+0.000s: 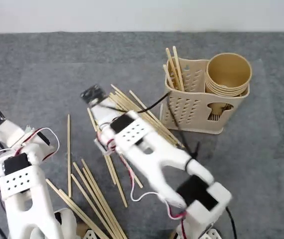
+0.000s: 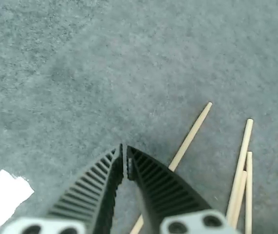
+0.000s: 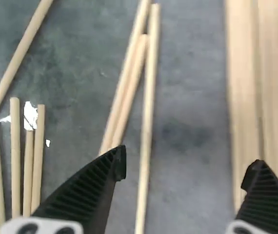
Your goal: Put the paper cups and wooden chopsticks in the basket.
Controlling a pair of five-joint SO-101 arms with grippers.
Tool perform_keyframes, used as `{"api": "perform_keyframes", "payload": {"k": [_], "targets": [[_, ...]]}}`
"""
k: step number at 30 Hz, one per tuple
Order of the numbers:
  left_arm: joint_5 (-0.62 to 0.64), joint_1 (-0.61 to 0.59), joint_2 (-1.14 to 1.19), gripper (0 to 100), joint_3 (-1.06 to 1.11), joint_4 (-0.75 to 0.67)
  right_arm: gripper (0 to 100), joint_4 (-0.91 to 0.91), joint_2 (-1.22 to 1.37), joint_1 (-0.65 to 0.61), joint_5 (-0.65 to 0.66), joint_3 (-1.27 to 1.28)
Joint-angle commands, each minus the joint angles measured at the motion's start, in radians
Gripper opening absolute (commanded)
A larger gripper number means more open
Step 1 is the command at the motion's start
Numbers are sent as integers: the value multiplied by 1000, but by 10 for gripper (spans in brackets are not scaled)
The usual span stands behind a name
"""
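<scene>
Most of the wooden chopsticks (image 1: 94, 193) are lying loose on the table (image 1: 42, 59), spread from the near edge up toward the middle, with a denser pile (image 1: 132, 103) just beside the basket (image 1: 197, 107). Basket is standing toward the far right corner; paper cups (image 1: 227, 74) are sitting nested in one compartment and a few sticks (image 1: 174, 64) are leaning upright in the other. Cup half is looking done, stick pickup is the step in hand. Right claw (image 3: 187, 161) is hanging wide open low over the pile, jaws straddling a pair of sticks (image 3: 146, 122) and gripping nothing; more sticks are lying just outside one jaw, blurred. Left claw (image 2: 124, 148) is sitting closed and empty over bare table toward the left edge, with a single chopstick (image 2: 190, 134) just beside its tip, not touching. Next move as I'm reading it: right claw is needing to drop and close on the pair between its jaws, then lift and carry to the stick compartment. Risk: pair is lying nearly along the claw's reach, so a stick could be slipping out or tilting on the lift. Left claw is needing to open before going for the lone stick.
</scene>
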Motion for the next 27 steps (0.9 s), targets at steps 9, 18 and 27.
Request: {"api": "perform_keyframes", "payload": {"k": [9, 18, 27], "targets": [[-6, -3, -37, 14, -53, -18, 381, -87, 82, -68, -63, -34], [-6, -3, -37, 14, -51, -18, 362, -74, 222, -74, -68, -78], [-6, -3, -37, 14, -50, -18, 13, 31, 237, -33, -9, -106]]}}
